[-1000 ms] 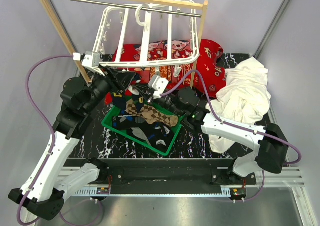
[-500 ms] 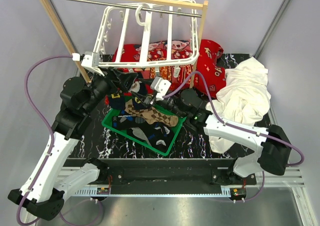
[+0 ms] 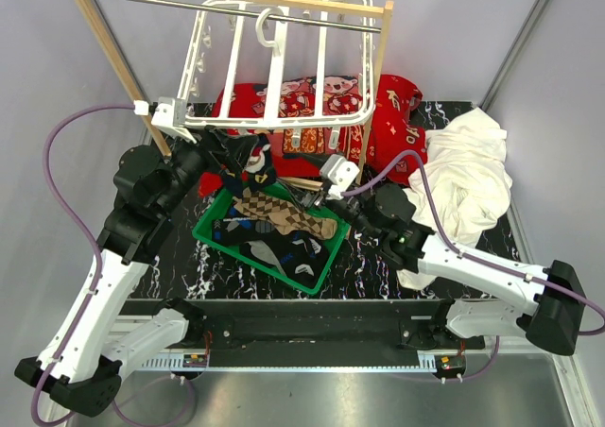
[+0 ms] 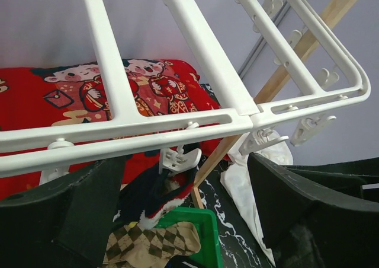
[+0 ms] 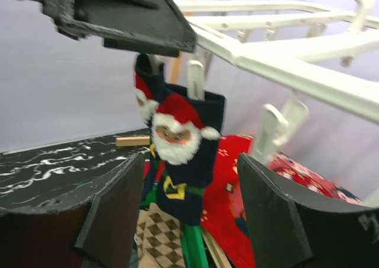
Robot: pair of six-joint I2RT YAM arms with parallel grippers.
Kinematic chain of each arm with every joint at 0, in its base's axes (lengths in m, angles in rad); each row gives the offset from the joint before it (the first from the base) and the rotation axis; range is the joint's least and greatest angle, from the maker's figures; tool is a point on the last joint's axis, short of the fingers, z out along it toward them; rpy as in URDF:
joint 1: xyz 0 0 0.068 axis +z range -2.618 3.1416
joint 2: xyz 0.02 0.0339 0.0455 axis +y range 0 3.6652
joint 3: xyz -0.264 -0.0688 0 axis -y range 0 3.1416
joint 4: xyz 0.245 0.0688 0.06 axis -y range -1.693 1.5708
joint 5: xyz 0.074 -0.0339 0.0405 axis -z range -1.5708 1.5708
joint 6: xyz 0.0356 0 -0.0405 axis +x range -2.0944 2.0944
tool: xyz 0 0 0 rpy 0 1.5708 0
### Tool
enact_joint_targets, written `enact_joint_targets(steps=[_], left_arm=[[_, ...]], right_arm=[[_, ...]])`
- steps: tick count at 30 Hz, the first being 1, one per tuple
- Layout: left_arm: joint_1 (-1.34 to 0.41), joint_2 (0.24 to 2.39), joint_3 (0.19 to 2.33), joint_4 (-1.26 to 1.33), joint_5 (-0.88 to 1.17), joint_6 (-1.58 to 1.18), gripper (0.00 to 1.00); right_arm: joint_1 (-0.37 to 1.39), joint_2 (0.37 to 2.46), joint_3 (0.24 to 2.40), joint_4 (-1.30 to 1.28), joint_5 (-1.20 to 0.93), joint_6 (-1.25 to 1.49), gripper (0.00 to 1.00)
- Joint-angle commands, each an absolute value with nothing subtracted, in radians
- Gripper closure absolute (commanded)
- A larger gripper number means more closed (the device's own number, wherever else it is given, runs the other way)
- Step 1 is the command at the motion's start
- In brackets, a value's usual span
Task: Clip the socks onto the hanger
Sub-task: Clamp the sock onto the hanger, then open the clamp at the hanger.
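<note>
The white hanger (image 3: 284, 68) hangs by its hook from the rack's rod. A navy Santa sock (image 3: 255, 169) dangles from a clip (image 4: 180, 158) under the hanger's front bar (image 4: 148, 125). My left gripper (image 3: 225, 149) is open just below that bar, with the clipped sock (image 4: 151, 191) apart between its jaws. My right gripper (image 3: 309, 195) is open too. It faces the Santa sock (image 5: 180, 155) from a short way off and holds nothing. A brown argyle sock (image 3: 288, 217) and darker socks lie in the green basket (image 3: 317, 274).
The wooden rack's post (image 3: 118, 68) stands left of the hanger, with another post (image 3: 381, 59) on the right. A red printed cloth (image 3: 392, 115) lies behind the basket. A big white cloth (image 3: 463, 177) is heaped at the right, beside the right arm.
Both grippers have opened. The right gripper has let go of the Santa sock and drawn back to the right. The sock now hangs from the clip alone.
</note>
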State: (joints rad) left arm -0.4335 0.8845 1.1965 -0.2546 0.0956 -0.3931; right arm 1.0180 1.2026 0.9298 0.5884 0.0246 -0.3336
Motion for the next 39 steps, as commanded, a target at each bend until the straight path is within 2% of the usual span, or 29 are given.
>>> enact_joint_targets(steps=[1,9,19,24,29,39], left_arm=[[-0.433,0.88,1.244,-0.245,0.061,-0.367,0.12],[-0.433,0.876,1.253,-0.252,0.069,-0.361,0.1],[-0.433,0.874,1.267,-0.267,0.081,-0.353,0.09],[-0.433,0.858,1.272,-0.279,0.1,-0.344,0.08],[-0.433,0.83,1.272,-0.284,0.129,-0.334,0.07],[-0.433,0.747,1.243,-0.281,0.299,-0.264,0.04]], right_arm=[[1.011,1.163,0.899,0.59,0.172,-0.359,0.29],[1.003,1.218,0.88,0.75,0.247,-0.385,0.29],[1.003,1.4,0.93,1.063,0.305,-0.449,0.29],[1.002,1.45,0.953,1.137,0.313,-0.463,0.31],[0.989,1.442,0.95,1.137,0.302,-0.453,0.33],[0.979,1.341,0.965,0.898,0.095,-0.371,0.35]])
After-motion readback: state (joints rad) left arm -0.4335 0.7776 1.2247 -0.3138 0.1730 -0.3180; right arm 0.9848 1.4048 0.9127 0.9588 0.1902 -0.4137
